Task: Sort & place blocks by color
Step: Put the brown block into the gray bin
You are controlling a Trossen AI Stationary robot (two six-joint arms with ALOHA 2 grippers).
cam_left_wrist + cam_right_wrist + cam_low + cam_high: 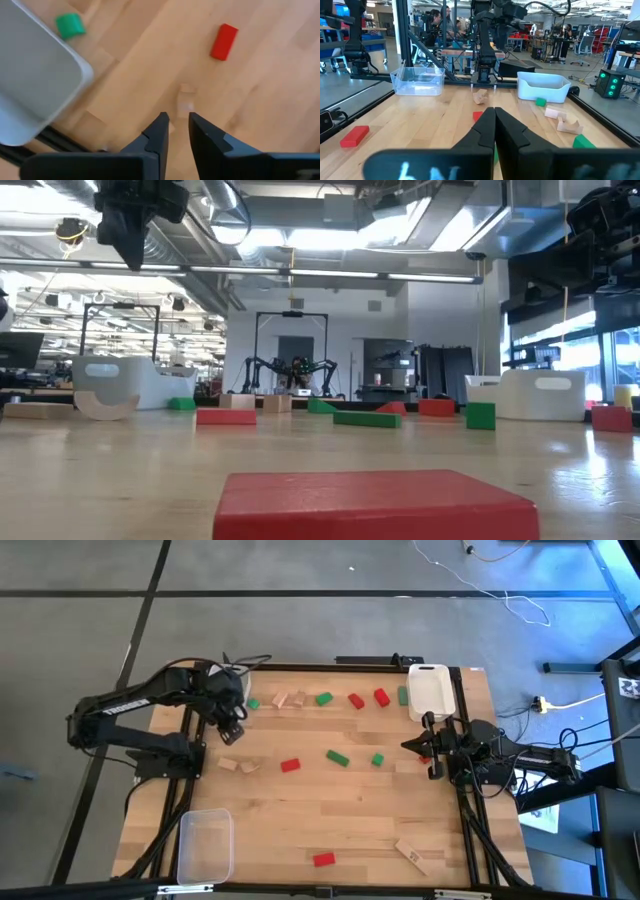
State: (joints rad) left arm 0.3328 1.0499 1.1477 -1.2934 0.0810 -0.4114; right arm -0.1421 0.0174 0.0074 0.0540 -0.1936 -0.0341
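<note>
Left gripper (232, 730) hovers nearly closed and empty, right gripper (417, 747) waits closed; every block (290, 766) lies scattered, all three bins (205, 845) empty.

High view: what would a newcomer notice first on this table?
Red, green and pale wood blocks lie scattered across the table, none in a bin. The left gripper hangs near the far left corner, fingers slightly apart above a wood block; the right gripper waits at the right edge.

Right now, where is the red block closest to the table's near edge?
In the high view, the red block lies near the bottom edge, between the clear bin on the left and a wooden block on the right.
</note>
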